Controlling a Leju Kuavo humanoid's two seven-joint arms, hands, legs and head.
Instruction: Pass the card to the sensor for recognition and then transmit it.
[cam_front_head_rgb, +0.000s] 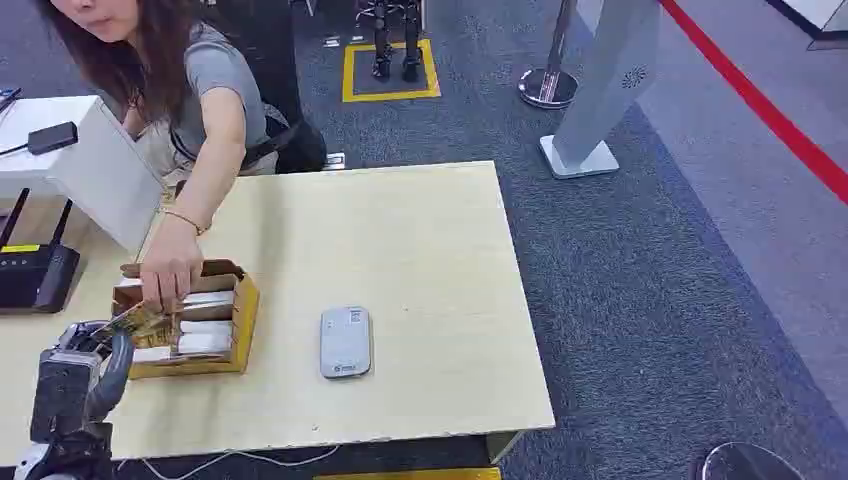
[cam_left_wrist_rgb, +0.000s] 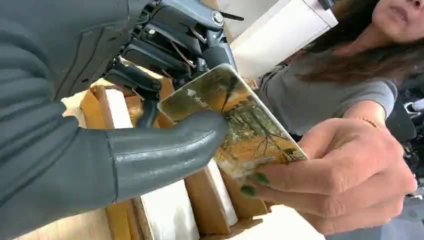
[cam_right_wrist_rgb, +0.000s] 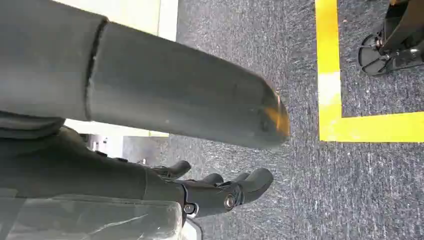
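Note:
A card (cam_front_head_rgb: 140, 322) printed with an autumn forest picture is pinched in my left hand (cam_front_head_rgb: 92, 365) at the table's near left. In the left wrist view my thumb (cam_left_wrist_rgb: 165, 150) presses on the card (cam_left_wrist_rgb: 240, 120) with dark fingers behind it. A person's hand (cam_left_wrist_rgb: 350, 175) grips the card's other end. The grey-white sensor pad (cam_front_head_rgb: 345, 342) lies flat on the table, to the right of the card. My right hand (cam_right_wrist_rgb: 220, 192) hangs over carpet, holding nothing, fingers loosely apart.
A cardboard box (cam_front_head_rgb: 243, 310) with several white cards stands under the person's hand (cam_front_head_rgb: 170, 270). A black router (cam_front_head_rgb: 35, 275) and a white box (cam_front_head_rgb: 90, 160) sit at the left. The wooden table (cam_front_head_rgb: 420, 230) is bare at the right. A grey stand (cam_front_head_rgb: 600, 90) rises beyond.

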